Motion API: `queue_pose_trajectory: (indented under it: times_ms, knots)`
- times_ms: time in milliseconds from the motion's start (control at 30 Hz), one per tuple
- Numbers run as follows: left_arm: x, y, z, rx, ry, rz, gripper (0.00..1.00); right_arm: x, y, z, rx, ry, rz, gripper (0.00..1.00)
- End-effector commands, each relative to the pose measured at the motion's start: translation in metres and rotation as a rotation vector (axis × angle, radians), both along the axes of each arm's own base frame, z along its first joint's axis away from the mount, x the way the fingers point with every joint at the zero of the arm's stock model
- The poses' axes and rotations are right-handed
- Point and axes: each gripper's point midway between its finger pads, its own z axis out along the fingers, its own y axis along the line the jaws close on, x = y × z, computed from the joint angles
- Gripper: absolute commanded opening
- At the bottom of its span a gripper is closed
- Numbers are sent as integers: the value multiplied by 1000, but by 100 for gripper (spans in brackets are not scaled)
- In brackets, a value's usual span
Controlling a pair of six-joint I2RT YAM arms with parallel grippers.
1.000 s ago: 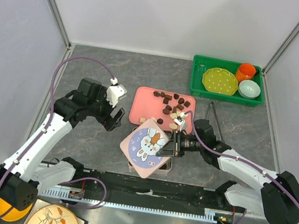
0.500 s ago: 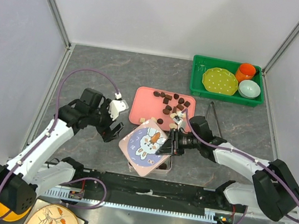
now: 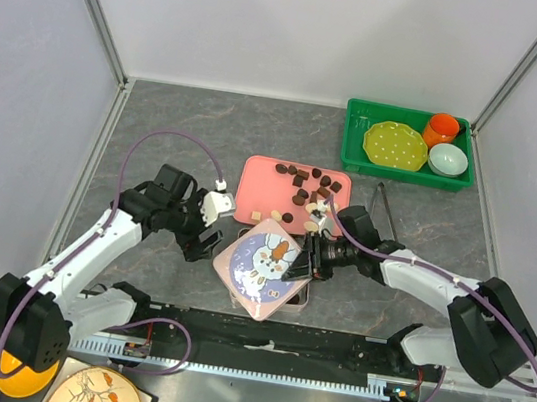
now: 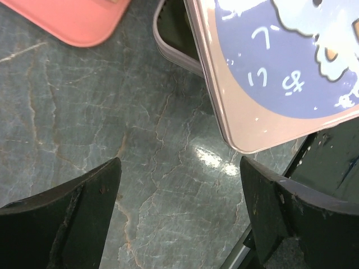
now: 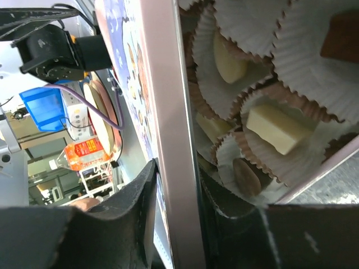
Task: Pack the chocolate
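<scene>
Loose dark and cream chocolate lies on the pink tray. Nearer, a tin box holds more pieces in white paper cups: a cream block, a cream oval and a brown oval. Its lid, printed with a rabbit, leans tilted over the box. My right gripper is opening on the lid's rim, one finger on each side. My left gripper is open over bare table, just left of the lid's corner.
A green bin at the back right holds a yellow plate, an orange cup and a pale bowl. Black tongs lie right of the tray. The arms' base rail runs along the near edge.
My left gripper has swung right and nearer, down to the lid's left edge. The right gripper has stayed on the lid's rim, its arm shifting slightly.
</scene>
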Motion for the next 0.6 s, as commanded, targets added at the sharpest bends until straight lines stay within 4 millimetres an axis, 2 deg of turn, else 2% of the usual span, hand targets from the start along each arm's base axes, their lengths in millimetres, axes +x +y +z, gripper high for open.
queue_pose_trajectory:
  times_ms: [0,233,400,567]
  knots:
    - [0,-2,-5,19,-60,-109,93,7,-14,-25,-120,-23,-23,37]
    - [-8,-5,-4,9,-66,-156,92,11,-15,-29,-150,-8,-29,42]
    - [-16,-6,-12,13,-46,-182,92,19,-19,-29,-165,-12,-43,48]
    - [-18,-8,-19,24,-31,-190,92,29,-19,-23,-162,-18,-68,48]
